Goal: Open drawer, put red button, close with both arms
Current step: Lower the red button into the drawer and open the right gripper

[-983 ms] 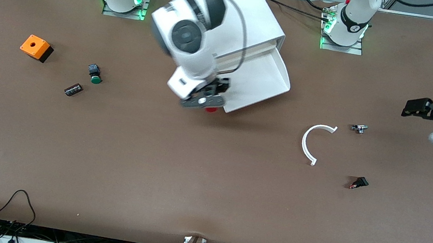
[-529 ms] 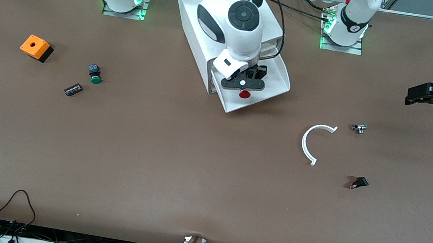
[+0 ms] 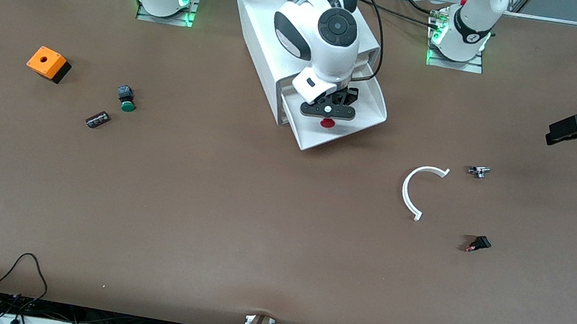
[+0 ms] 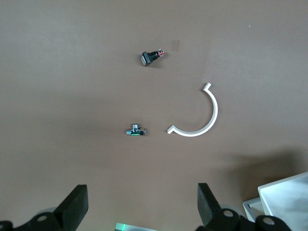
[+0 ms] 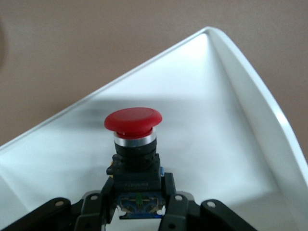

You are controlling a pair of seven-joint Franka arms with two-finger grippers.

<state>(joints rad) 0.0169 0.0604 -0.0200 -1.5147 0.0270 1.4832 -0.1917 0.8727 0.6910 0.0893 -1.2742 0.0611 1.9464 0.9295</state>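
The bottom drawer [image 3: 369, 111] of the white cabinet [image 3: 264, 8] stands pulled out. My right gripper [image 3: 328, 115] hangs over the drawer's tray, shut on the black body of the red button [image 3: 327, 123]. In the right wrist view the red button [image 5: 133, 120] stands upright between the fingers of the right gripper [image 5: 138, 195], above the white floor of the drawer [image 5: 226, 125]. My left gripper [image 3: 560, 131] hovers open over the left arm's end of the table. In the left wrist view the left gripper [image 4: 142, 207] holds nothing and the fingers [image 4: 77, 207] stand wide apart.
Toward the right arm's end lie an orange box [image 3: 48, 63], a green button [image 3: 127, 99] and a small dark block [image 3: 98, 119]. Toward the left arm's end lie a white C-shaped strip [image 3: 411, 189], a small metal part [image 3: 479, 171] and a black switch [image 3: 478, 244].
My right gripper carried the red button from beside the drawer's front corner to above the drawer's tray. The left arm drew back toward the table's end.
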